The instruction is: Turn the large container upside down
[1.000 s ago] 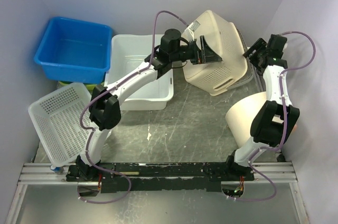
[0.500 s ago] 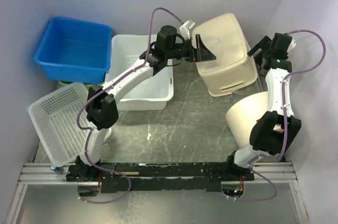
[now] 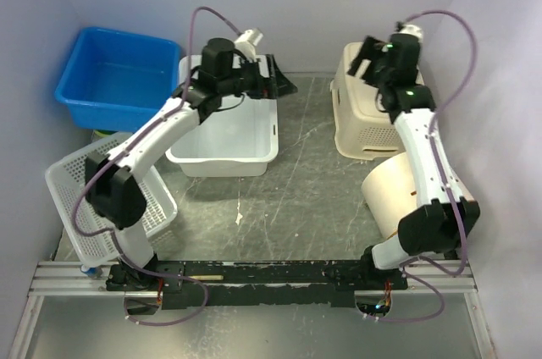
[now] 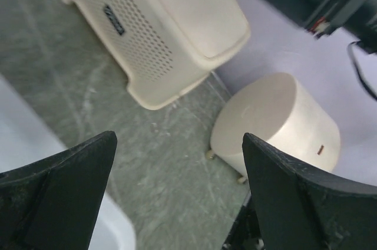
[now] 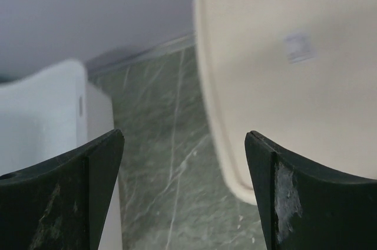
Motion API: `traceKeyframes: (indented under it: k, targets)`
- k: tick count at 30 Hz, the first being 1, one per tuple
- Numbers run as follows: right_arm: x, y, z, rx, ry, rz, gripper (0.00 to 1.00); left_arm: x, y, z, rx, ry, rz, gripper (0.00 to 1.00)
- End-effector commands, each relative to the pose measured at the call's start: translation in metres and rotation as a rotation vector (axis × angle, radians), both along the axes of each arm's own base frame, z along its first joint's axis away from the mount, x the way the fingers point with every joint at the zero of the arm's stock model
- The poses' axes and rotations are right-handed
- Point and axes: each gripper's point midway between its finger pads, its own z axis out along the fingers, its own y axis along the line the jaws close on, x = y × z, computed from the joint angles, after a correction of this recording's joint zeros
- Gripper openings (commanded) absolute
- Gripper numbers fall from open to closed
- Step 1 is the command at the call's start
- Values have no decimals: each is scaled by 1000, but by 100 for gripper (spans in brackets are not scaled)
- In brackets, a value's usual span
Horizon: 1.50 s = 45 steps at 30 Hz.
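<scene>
**Large container sits base-up, both grippers wide open and empty**

- I see the grey-green marbled table (image 3: 313,198) with bins along its far and left edges.
- Cream perforated container (image 3: 360,126) is at the far right of the table, near the back wall. It's inverted: flat base on top, flared rim down on the table. Left wrist view shows it (image 4: 159,20) sitting level, perforated side wall and a dark label facing the camera. Right wrist view looks down on its base (image 5: 294,73). There's a faint patch on it, too blurred to read.
- White tub (image 3: 222,164) is at far centre, open side up, across a strip of bare table from the container.
- Blue tub (image 3: 118,71) is in the far left corner, open side up, beside the white tub. Something green (image 3: 127,135) pokes out under its near edge; I can't tell what it is.
- White mesh basket (image 3: 72,198) is at the left edge, tilted, partly behind the left arm's elbow.
- Round cream drum (image 3: 394,190) lies on its side just in front of the container (image 4: 277,120), against the right wall.
- Left gripper (image 3: 284,84) hangs over the white tub's far right corner. Fingers are spread wide with nothing between them (image 4: 177,144).
- Right gripper (image 3: 368,54) is above the container's base. Fingers are also spread wide and holding nothing (image 5: 184,138). I can't tell how high it is above the base.
</scene>
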Motion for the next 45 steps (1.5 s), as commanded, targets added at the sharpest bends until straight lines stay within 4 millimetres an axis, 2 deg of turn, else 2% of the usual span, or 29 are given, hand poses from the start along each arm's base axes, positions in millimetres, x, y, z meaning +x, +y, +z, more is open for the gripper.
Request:
traceKeyframes:
  k: [1,7,10,13,16,18,22,26,31,34,35,36,39,41,45]
  targets:
    - [17,43,-48,-104,127,97,84,-6,44,20,100,-112,107,99]
    - [36,122,-95,-135,232,288,84,-15,90,2,224,-84,240,99]
    - [49,136,-119,-141,284,308,84,-17,101,-2,241,-75,269,99]
    - [68,112,-149,-226,355,168,84,-20,107,-5,252,-69,282,99]
    - [80,74,-162,-280,402,1,84,-25,110,-8,257,-62,282,99]
    - [84,52,-174,-248,435,-65,84,-27,112,-11,264,-59,282,99]
    - [84,21,-182,-191,448,-146,86,-31,113,-17,274,-55,273,99]
    - [85,16,-180,-172,439,-170,86,-31,106,-26,289,-38,224,99]
    - [90,31,-170,-143,406,-135,86,-31,105,-31,299,-21,222,99]
    - [90,53,-158,-105,379,-49,86,-29,112,-30,316,-30,255,99]
    - [88,67,-144,-79,341,1,86,-27,118,-30,333,-33,285,99]
    - [85,82,-132,-61,307,54,86,-26,123,-30,353,-34,308,99]
    - [69,143,-109,14,222,269,86,-26,145,-32,424,-33,396,99]
    - [52,182,-107,35,212,375,86,-29,161,-36,470,-24,450,99]
    - [33,230,-118,48,239,478,87,-41,191,-53,550,31,550,99]
